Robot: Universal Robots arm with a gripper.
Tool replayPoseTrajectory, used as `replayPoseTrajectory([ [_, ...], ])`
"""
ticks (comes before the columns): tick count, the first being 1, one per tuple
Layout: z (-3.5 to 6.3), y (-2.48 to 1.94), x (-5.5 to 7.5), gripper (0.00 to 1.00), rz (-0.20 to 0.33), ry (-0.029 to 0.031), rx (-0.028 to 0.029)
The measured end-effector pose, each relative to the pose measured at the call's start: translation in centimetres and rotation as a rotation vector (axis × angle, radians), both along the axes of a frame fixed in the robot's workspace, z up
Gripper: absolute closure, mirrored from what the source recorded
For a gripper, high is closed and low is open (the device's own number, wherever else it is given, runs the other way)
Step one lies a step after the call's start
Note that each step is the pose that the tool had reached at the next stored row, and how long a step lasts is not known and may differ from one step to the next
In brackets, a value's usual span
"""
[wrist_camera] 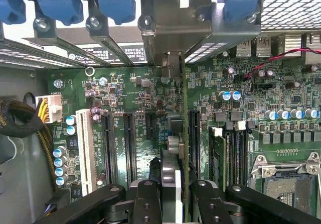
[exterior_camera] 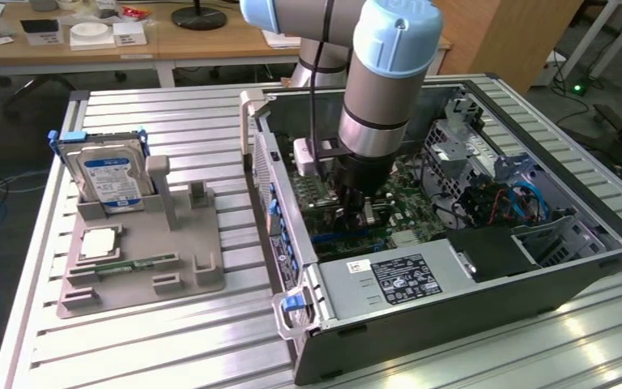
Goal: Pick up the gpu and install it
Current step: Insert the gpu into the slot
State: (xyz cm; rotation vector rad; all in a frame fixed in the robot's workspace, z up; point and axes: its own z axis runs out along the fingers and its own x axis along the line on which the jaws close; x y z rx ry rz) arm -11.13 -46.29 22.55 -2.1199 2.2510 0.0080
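Note:
My gripper (exterior_camera: 356, 198) is down inside the open computer case (exterior_camera: 570, 267), over the green motherboard (exterior_camera: 398, 203). In the wrist view the gripper (wrist_camera: 175, 196) is shut on the gpu (wrist_camera: 184, 128), which shows edge-on as a thin green board with a silver-grey cooler on one face. Its silver end bracket (wrist_camera: 183, 20) sits at the case's rear slot openings. The card stands upright along the black expansion slots (wrist_camera: 193, 133), low over the motherboard (wrist_camera: 125, 88); I cannot tell whether its lower edge is in a slot.
On the table at the exterior view's left, a grey holder (exterior_camera: 187, 267) carries a silver hard drive with a blue label (exterior_camera: 111, 180), a processor chip (exterior_camera: 97, 241) and a narrow memory stick (exterior_camera: 127, 265). The power supply (exterior_camera: 398, 279), blue cables (exterior_camera: 527, 198) and case walls hem in the arm.

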Motion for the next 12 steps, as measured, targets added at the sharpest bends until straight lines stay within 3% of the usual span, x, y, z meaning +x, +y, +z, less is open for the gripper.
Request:
replayPoseTrajectory([
  [12, -0.24, 0.0, 0.0, 0.72, 0.0, 0.0, 0.0001],
])
